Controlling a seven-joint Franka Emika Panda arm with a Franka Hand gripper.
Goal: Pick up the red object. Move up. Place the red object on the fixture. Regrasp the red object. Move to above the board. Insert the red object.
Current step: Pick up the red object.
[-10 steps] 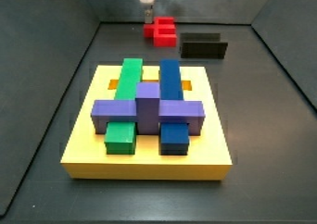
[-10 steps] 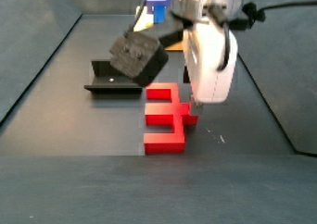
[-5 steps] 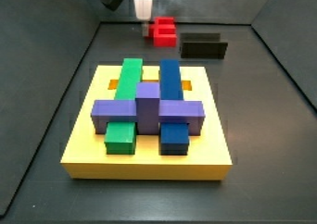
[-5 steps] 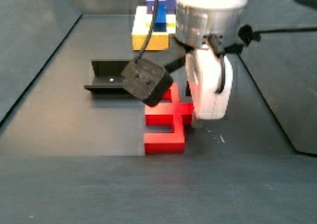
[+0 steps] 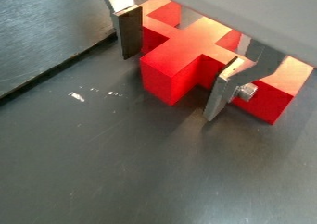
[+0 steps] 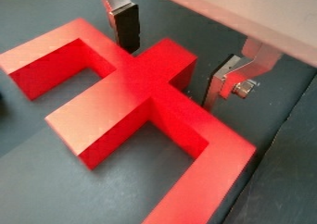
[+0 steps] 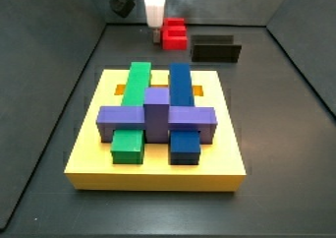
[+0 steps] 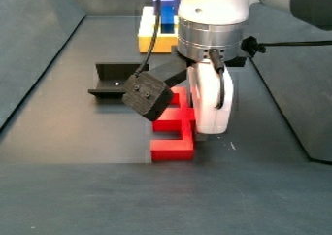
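Pickup is the step in hand: the hand [image 5: 180,72], fingers [image 6: 124,26] apart, straddles the top stub of the red object [image 6: 136,89], which lies flat on the floor beside the fixture [image 8: 115,81], so closing and lifting should come next.

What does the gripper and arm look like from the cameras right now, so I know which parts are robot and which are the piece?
The gripper down at the red object has two flat silver plate fingers with dark pads, one fastened by a visible bolt. In a side view its body is white, under a silvery-white round wrist. A black box-shaped module hangs beside it, and black cables run off the wrist.
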